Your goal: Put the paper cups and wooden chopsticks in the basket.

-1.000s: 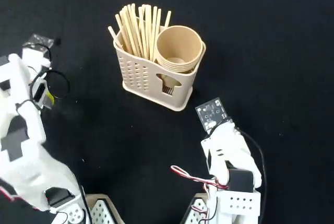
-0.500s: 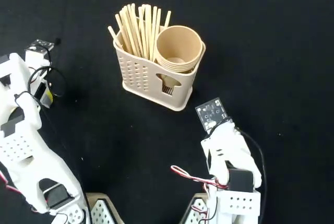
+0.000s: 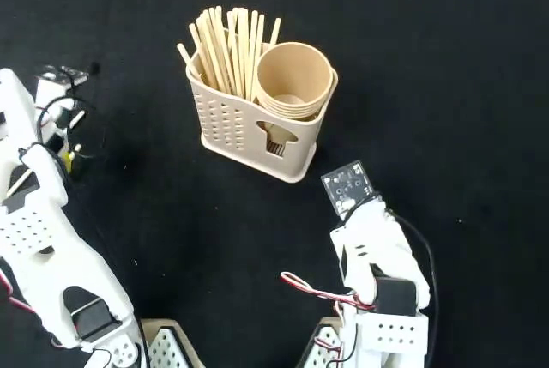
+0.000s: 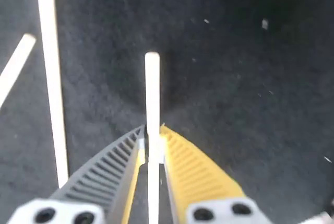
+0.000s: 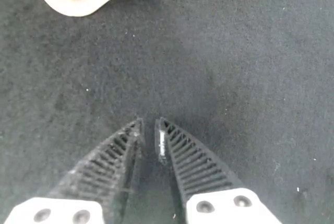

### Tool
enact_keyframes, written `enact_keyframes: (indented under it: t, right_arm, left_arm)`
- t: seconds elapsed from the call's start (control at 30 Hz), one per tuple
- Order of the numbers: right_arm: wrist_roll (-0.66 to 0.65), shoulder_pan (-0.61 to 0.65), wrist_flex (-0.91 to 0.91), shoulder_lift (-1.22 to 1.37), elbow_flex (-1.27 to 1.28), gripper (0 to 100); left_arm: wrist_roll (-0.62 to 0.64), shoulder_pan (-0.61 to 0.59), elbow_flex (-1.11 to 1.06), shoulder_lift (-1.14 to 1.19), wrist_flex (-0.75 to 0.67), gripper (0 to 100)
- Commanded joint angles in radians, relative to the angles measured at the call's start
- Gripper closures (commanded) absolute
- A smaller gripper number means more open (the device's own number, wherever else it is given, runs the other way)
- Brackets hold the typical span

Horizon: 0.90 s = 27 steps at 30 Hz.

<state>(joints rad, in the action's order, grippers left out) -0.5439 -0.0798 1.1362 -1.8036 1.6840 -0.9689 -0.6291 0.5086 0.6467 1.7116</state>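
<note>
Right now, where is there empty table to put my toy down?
The biggest bare patch of table is right of the basket, beyond the right gripper. It is crowded by the left gripper, where loose chopsticks lie.

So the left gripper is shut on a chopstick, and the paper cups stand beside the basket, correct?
Not quite: the left gripper is shut on a wooden chopstick, but the paper cups stand inside the basket, not beside it; the high view shows this.
</note>
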Motion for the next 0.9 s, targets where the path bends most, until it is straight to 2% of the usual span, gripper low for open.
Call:
enact_keyframes:
  t: [0.0, 0.13, 0.27, 0.33, 0.4, 0.47, 0.53, 0.7, 0.8, 0.87]
  right_arm:
    - [-0.003, 0.009, -0.017, -0.071, -0.004, 94.6]
    - [-0.003, 0.009, -0.017, -0.071, -0.005, 94.6]
    - [-0.003, 0.009, -0.017, -0.071, -0.005, 94.6]
    - [-0.003, 0.009, -0.017, -0.071, -0.005, 94.6]
    - [-0.003, 0.009, -0.017, -0.071, -0.005, 94.6]
    - [-0.003, 0.009, -0.017, -0.071, -0.005, 94.6]
    - [-0.003, 0.009, -0.015, -0.071, -0.005, 94.6]
    - [-0.003, 0.009, -0.015, -0.071, -0.005, 94.6]
    - [-0.003, 0.009, -0.015, -0.071, -0.005, 94.6]
    - [-0.003, 0.009, -0.015, -0.071, -0.005, 94.6]
  left_arm:
    - [0.025, -0.012, 0.108, -0.023, 0.049, 97]
    - [0.121, -0.002, 0.094, -0.144, 0.048, 97]
    - [0.279, 0.050, -0.001, -0.396, 0.044, 97]
    - [0.345, 0.099, -0.099, -0.559, 0.002, 97]
    - [0.407, 0.153, -0.255, -0.738, -0.103, 97]
    - [0.468, 0.209, -0.455, -0.921, -0.250, 97]
    - [0.531, 0.265, -0.690, -1.097, -0.457, 97]
    - [0.669, 0.374, -1.224, -1.481, -1.105, 97]
    - [0.736, 0.441, -1.463, -1.660, -1.493, 97]
    - [0.775, 0.495, -1.557, -1.760, -1.671, 97]
